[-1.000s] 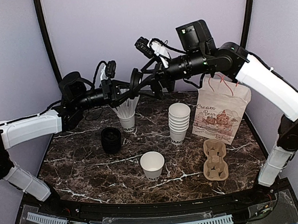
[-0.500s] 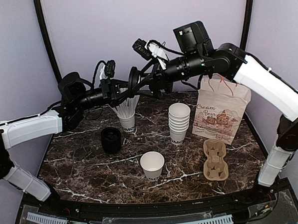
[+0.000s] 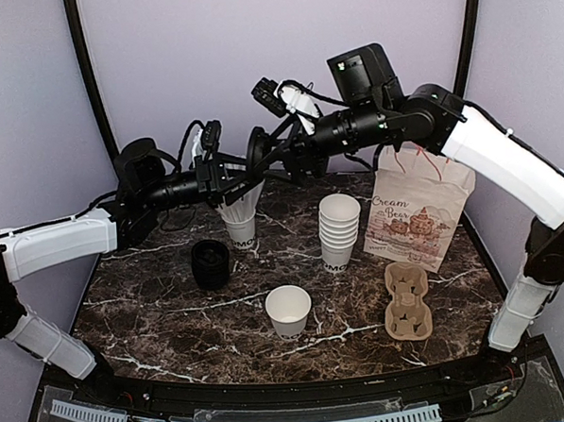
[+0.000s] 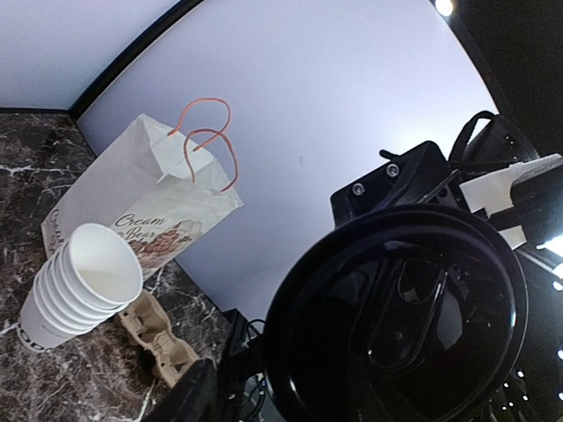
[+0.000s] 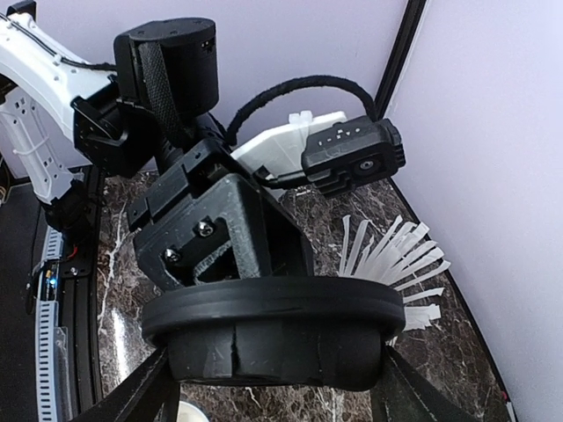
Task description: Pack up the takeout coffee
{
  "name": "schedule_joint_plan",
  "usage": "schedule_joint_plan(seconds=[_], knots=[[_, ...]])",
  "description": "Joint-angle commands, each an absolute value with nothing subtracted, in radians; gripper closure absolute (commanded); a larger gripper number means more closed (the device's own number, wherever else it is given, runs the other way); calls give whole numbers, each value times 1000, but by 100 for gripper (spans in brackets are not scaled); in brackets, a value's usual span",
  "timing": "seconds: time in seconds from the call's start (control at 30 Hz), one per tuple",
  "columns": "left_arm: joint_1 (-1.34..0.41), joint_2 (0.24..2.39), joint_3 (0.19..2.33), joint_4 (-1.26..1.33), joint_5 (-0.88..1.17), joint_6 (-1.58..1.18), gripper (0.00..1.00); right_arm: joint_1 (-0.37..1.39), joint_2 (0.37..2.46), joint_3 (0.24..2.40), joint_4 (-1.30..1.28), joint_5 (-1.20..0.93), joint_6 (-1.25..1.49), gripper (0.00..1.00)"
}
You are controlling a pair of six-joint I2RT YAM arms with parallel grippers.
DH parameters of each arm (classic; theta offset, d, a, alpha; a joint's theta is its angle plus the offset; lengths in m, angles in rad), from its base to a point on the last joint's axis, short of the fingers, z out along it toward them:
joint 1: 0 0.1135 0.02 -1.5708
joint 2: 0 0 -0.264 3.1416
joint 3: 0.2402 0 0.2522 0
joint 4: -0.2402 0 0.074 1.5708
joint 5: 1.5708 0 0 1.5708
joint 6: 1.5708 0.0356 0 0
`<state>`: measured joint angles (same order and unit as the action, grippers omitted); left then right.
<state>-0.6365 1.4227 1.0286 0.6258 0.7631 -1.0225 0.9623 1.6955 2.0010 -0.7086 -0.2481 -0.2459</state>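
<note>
A black lid point(image 3: 257, 154) hangs in the air above the back of the table, where my two grippers meet. My right gripper point(image 5: 277, 356) is shut on it, one finger against each side of the lid point(image 5: 273, 330). My left gripper point(image 3: 242, 170) sits right behind the lid and stands open. In the left wrist view its one visible finger point(image 4: 189, 391) is apart from the lid's point(image 4: 396, 325) rim. A small lidless white cup point(image 3: 288, 310) stands at the front centre. The takeout coffee, as a lidded cup, is not in view.
A cup of white straws point(image 3: 241, 223) stands under the grippers. A stack of black lids point(image 3: 210, 264) is to its left. A stack of white cups point(image 3: 338, 232), a printed paper bag point(image 3: 419, 213) and a cardboard cup carrier point(image 3: 406, 301) occupy the right half.
My left jaws have opened off the lid. My right jaws have narrowed onto its sides. Both arms stayed nearly in place, high at the back.
</note>
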Motion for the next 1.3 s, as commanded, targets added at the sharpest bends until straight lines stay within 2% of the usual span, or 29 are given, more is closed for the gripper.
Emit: schedule_joint_plan(seconds=[0.0, 0.17, 0.4, 0.73, 1.27], knots=[[-621, 1321, 1018, 429, 728, -881, 45, 956, 1641, 1913, -695, -198, -312, 27], [-582, 1207, 1003, 104, 585, -717, 40, 950, 1595, 1799, -768, -227, -414, 27], [-537, 1101, 985, -138, 455, -610, 37, 954, 1638, 1762, -1031, -269, -602, 26], [-511, 1091, 941, -151, 457, -620, 37, 1003, 1805, 1837, -1238, -210, -687, 27], [-503, 1059, 814, -107, 462, -666, 37, 1079, 1975, 1962, -1317, -124, -706, 27]])
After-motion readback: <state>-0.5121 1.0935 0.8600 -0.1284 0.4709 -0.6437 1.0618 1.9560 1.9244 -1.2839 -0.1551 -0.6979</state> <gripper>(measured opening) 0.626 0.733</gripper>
